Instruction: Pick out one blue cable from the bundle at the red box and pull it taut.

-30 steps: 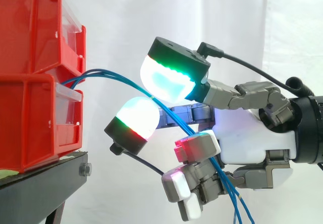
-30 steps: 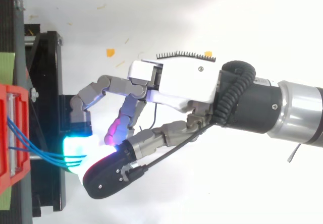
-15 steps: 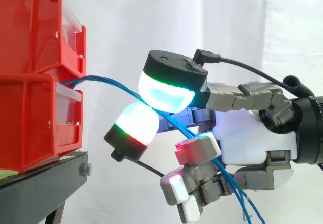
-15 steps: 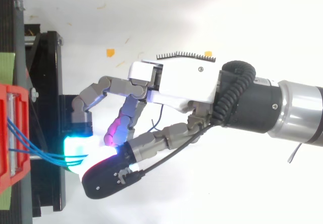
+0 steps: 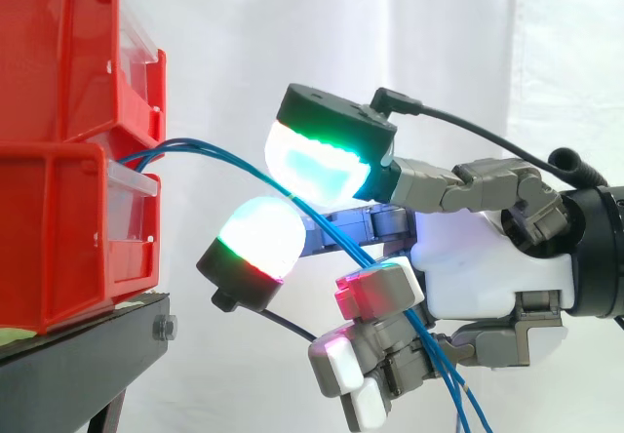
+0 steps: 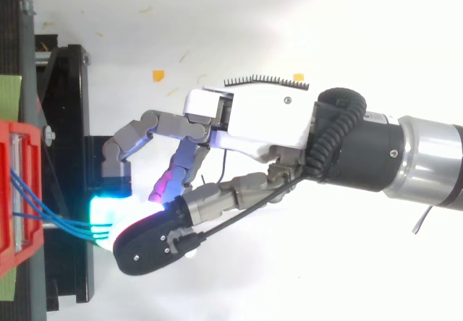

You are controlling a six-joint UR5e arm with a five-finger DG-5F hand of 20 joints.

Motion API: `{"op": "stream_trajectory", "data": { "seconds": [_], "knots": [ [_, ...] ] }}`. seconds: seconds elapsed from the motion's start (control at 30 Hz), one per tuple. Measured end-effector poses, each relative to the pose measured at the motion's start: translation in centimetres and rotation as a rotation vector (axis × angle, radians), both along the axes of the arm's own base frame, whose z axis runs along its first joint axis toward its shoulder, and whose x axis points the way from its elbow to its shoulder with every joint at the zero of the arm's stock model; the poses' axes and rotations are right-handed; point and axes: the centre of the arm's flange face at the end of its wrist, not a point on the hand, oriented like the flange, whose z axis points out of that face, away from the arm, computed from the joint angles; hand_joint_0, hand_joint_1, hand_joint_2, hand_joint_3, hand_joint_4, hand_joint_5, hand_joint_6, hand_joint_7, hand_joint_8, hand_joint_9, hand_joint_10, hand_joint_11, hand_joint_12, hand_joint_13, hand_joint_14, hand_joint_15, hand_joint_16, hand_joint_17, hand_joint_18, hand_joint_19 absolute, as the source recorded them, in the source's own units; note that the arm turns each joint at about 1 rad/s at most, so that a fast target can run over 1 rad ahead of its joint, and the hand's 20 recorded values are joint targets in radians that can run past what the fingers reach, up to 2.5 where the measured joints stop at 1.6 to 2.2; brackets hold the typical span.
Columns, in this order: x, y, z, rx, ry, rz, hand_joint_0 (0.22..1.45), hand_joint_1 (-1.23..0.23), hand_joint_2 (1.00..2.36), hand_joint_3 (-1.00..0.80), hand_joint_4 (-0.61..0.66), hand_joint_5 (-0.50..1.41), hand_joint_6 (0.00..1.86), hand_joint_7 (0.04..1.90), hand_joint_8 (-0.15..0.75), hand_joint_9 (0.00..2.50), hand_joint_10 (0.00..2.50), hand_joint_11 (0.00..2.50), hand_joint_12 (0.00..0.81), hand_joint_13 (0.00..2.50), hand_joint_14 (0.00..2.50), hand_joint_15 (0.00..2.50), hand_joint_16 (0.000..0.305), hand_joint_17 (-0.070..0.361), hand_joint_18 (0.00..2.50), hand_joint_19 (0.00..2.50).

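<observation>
White curtain (image 5: 439, 33) | blue cables (image 5: 224, 155) from red box (image 5: 68, 189) | caught between hand (image 5: 487, 267) pads (image 5: 314, 168)

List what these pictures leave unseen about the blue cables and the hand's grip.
- Side view: lower ends of the blue cables, cut off by the bottom edge.
- Both views: how many cables the hand pinches; its glowing pads cover the contact.
- Both views: where the cables attach inside the red bins, hidden by the bin walls.
</observation>
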Motion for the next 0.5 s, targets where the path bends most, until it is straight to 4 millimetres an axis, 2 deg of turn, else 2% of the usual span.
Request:
{"op": "stream_trajectory", "data": {
  "seconds": [0.2, 0.3, 0.47, 0.5],
  "knots": [
    [0.06, -0.02, 0.15, 0.000, -0.002, 0.000, 0.59, -0.76, 1.02, -0.11, 0.01, -0.07, 0.89, 1.04, 0.336, 1.42, 0.03, 0.90, 0.420, 1.11, 0.02, 0.65, 0.062, 0.140, 0.97, 0.65],
    [0.08, -0.02, 0.17, 0.000, -0.002, 0.000, 0.61, -0.85, 1.01, -0.03, 0.01, -0.08, 0.92, 0.96, 0.346, 1.41, 0.03, 0.89, 0.424, 1.12, 0.02, 0.64, 0.064, 0.145, 0.99, 0.63],
    [0.08, -0.03, 0.17, 0.000, -0.002, -0.001, 0.66, -0.88, 1.02, -0.04, -0.04, -0.09, 0.93, 1.01, 0.324, 1.38, 0.03, 0.91, 0.403, 1.09, 0.03, 0.65, 0.059, 0.132, 0.94, 0.65],
    [0.08, -0.03, 0.19, 0.000, -0.002, -0.001, 0.70, -0.89, 1.02, -0.08, -0.07, -0.10, 0.94, 1.09, 0.315, 1.35, 0.04, 0.93, 0.389, 1.07, 0.03, 0.67, 0.054, 0.121, 0.91, 0.68]
  ]
}}
